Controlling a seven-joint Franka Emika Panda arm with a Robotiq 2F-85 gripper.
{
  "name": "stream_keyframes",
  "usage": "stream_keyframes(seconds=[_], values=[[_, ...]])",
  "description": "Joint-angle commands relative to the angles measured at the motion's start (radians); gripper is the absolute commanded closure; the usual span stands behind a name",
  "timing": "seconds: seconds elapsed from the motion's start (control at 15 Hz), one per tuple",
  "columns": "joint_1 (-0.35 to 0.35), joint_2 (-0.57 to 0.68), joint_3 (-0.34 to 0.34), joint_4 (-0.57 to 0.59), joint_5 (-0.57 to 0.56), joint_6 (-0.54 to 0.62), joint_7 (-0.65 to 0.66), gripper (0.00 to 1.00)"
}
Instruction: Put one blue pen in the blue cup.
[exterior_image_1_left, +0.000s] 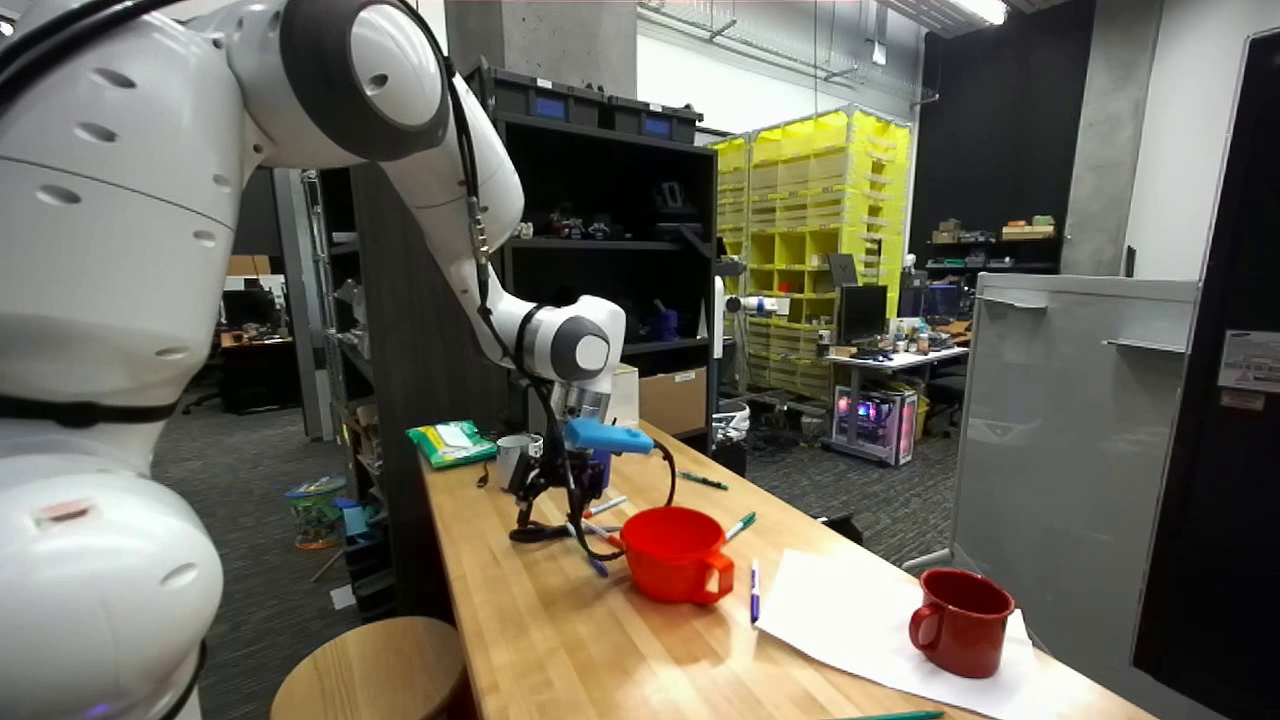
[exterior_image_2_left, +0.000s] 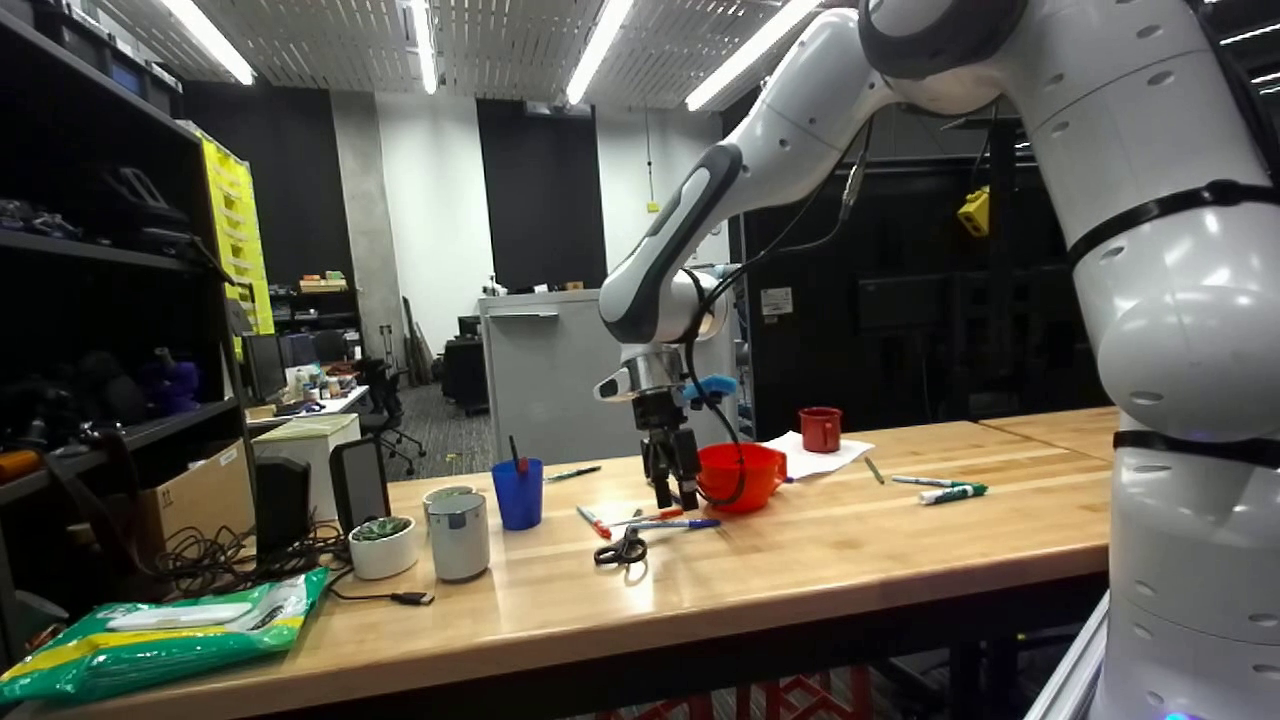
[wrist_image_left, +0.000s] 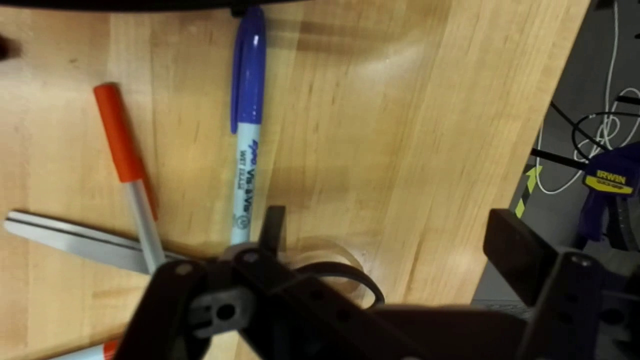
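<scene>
Holding the pincer (wrist_image_left: 389, 231) parted, empty, above the table (wrist_image_left: 370, 135). Probably needing to shift, straddling the blue-capped Expo Vis-à-Vis wet-erase marker (wrist_image_left: 247, 131) near its middle, clear of the neighbouring scissors (wrist_image_left: 112, 253), then heading for the blue cup (exterior_image_2_left: 518, 497), well apart.

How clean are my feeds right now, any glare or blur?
Wrist view: the blue-capped pen is fairly sharp, its lettering mostly readable; the foreground fingers look softer; pale glare sits on the tabletop, clear of the pen. In an exterior view, the blue cup reads clearly, but ceiling lights burn out white. In both exterior views, the shelving sinks into near black.
</scene>
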Motion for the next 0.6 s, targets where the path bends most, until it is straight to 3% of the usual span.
stream_keyframes(seconds=[0.0,0.53], values=[[0.004,-0.002,-0.002,-0.024,-0.061,0.050,0.019,0.00],[0.004,0.023,-0.004,-0.035,-0.097,0.115,0.047,0.00]])
